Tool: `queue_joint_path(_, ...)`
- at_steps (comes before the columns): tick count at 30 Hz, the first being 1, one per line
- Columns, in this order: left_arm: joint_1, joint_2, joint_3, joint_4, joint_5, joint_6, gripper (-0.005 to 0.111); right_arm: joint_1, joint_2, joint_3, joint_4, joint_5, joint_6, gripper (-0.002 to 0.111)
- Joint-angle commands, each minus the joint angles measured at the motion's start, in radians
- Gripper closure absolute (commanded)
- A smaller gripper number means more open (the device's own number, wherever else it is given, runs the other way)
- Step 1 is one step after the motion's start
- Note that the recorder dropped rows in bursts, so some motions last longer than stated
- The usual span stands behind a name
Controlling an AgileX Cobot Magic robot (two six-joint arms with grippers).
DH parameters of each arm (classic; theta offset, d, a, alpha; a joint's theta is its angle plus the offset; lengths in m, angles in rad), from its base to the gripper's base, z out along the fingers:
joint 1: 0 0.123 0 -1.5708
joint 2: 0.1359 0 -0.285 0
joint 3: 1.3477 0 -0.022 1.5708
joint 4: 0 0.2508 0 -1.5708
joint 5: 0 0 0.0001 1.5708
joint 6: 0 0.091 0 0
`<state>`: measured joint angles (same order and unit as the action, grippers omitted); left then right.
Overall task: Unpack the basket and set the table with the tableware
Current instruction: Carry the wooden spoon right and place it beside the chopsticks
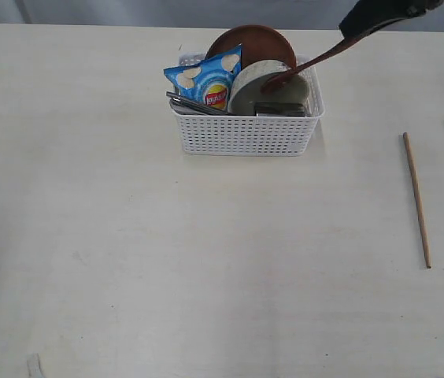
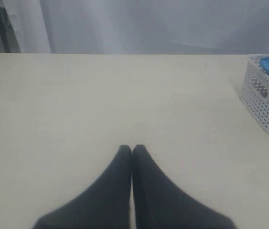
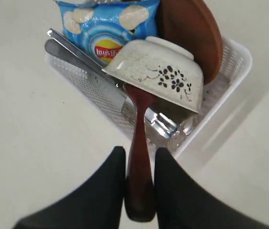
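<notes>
The white plastic basket has rows of little holes in its walls. It sits on the wide, pale desk, toward the far side and near the middle. It is full of things. A round reddish-brown plate stands on its edge at the back. A pale grey-white bowl with small dark flowers painted on it leans on its side in front of the plate. A blue chips bag stands beside the bowl. A shiny steel knife and fork lie along one long wall, under the bag. Something else shiny lies under the bowl, but I cannot tell what it is.

The right pincer is clenched on the handle of a long, dark red-brown spoon. Its two black fingers press the handle from both sides. The spoon slants down from the pincer into the basket. Its far end goes in at the bowl's rim and shows in front of the bowl's open mouth.

Two thin wooden chopsticks lie flat on the desk on the right, well apart from the basket and apart from each other.

The left pincer is clenched with nothing in it, and its two tips touch. It hangs over bare desk, well away from the basket.
</notes>
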<state>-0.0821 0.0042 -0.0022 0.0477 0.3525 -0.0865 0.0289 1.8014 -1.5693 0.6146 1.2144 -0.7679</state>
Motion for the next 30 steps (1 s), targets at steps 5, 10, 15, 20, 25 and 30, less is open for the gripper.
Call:
queue_joint_path(5,0.003,-0.004,0.002,0.008,-0.01,0.004,0.107,-0.001,-0.13,0.0,-0.111,0.007,0.127,0.109)
queue_joint_path(10,0.003,-0.004,0.002,0.008,-0.01,0.004,0.107,-0.001,-0.166,0.0,-0.211,0.007,0.228,0.109)
queue_joint_path(15,0.003,-0.004,0.002,0.008,-0.01,0.004,0.107,-0.001,-0.167,0.026,-0.426,-0.005,0.375,0.109)
queue_joint_path(20,0.003,-0.004,0.002,0.008,-0.01,0.004,0.107,-0.015,-0.167,0.111,-0.615,-0.097,0.514,0.109)
queue_joint_path(25,0.003,-0.004,0.002,0.008,-0.01,0.004,0.107,-0.053,-0.168,0.166,-0.64,-0.179,0.582,0.109)
queue_joint_path(30,0.003,-0.004,0.002,0.008,-0.01,0.004,0.107,-0.079,-0.168,0.237,-0.65,-0.288,0.601,0.109)
